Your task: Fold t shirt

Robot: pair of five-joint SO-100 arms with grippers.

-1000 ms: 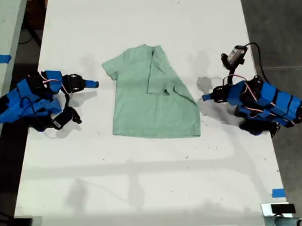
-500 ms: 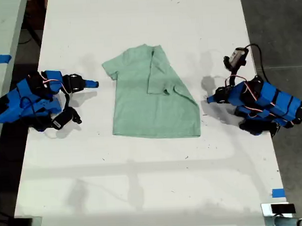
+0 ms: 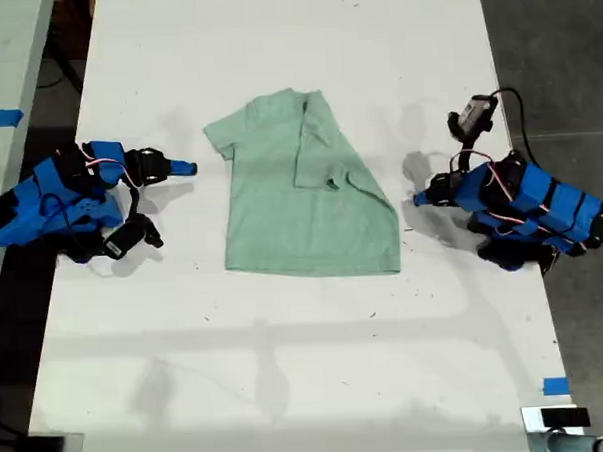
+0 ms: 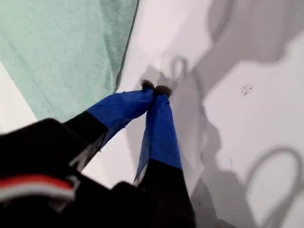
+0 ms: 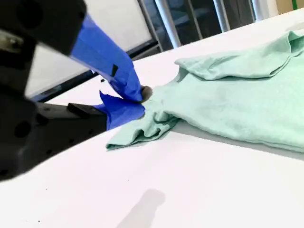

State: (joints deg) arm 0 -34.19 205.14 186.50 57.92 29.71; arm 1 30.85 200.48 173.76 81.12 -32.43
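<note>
Going by the exterior view, left to right. Our second gripper (image 3: 186, 168) sits low over the white table (image 3: 274, 47) at the view's left. Its jaws are closed together with nothing between them. The tip points toward the t shirt (image 3: 281, 207) and stops just short of the spread sleeve (image 3: 217, 135), not touching it. In the second wrist view that sleeve (image 5: 142, 128) lies bunched right behind the blue tips.

The t shirt lies flat mid-table, neck toward the far edge and hem toward the near edge. Its side on the view's right is folded in over the body along a diagonal edge, with the other sleeve (image 3: 317, 165) lying on top. The side on the view's left is unfolded.

Our first gripper (image 3: 418, 197) is at the view's right, just beside the shirt's folded edge and clear of it. The first wrist view shows its tips (image 4: 155, 89) pinched together over bare table, holding nothing, with the cloth edge (image 4: 118, 71) near.
</note>
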